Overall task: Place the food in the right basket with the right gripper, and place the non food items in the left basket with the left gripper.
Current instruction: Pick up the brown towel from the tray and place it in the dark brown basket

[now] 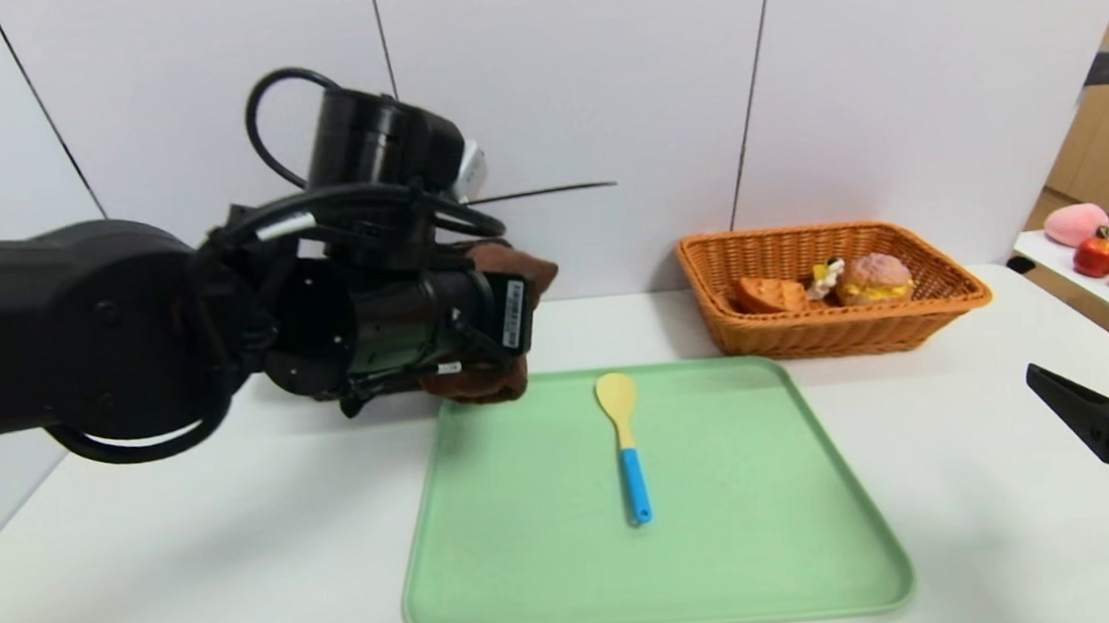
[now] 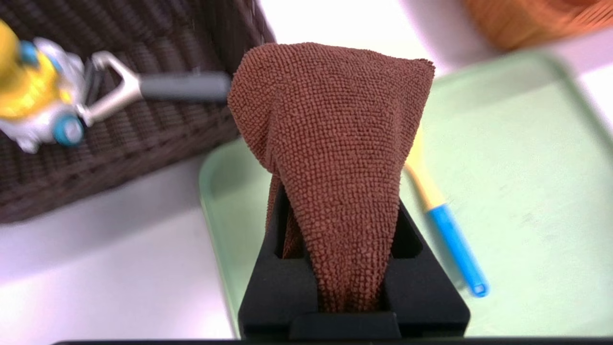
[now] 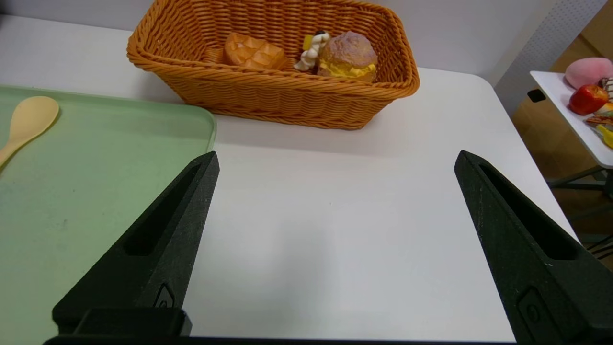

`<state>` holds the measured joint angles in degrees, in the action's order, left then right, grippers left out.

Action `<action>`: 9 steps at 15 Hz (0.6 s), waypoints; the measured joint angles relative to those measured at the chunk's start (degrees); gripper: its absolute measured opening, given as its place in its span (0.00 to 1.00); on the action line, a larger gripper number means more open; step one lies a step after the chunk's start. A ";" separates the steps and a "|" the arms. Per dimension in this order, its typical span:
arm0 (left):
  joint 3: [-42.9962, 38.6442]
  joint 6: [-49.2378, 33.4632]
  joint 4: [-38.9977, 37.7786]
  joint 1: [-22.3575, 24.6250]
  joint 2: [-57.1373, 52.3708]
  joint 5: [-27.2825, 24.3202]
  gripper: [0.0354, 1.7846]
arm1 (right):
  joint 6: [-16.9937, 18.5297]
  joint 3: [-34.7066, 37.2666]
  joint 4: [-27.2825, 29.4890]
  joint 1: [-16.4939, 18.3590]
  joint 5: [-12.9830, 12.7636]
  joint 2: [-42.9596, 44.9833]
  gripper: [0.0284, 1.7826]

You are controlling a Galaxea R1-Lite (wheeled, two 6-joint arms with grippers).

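My left gripper (image 2: 342, 268) clamps the brown towel (image 2: 335, 143) beside the green tray (image 1: 731, 497); my right gripper (image 3: 335, 249) waits agape beyond the tray's other side.

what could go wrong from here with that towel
The left gripper pinches only a fold of the brown towel, so it might slip out before reaching the dark basket. The hanging cloth could also catch on the basket's rim or drape over it. It may cover the peeler and duck toy inside.
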<state>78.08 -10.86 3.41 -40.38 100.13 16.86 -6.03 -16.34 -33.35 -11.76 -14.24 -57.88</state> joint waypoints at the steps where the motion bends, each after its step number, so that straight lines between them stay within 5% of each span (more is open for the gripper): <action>1: 1.46 0.65 0.11 1.51 -0.82 -0.38 0.15 | 0.04 0.11 0.00 0.00 0.00 0.00 0.95; 9: 14.97 9.61 0.63 17.29 8.06 -6.08 0.15 | 0.11 0.63 -0.22 0.00 -0.06 0.04 0.95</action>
<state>93.05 -1.26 4.05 -23.09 108.19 10.78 -5.92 -15.70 -33.57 -11.76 -14.30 -57.84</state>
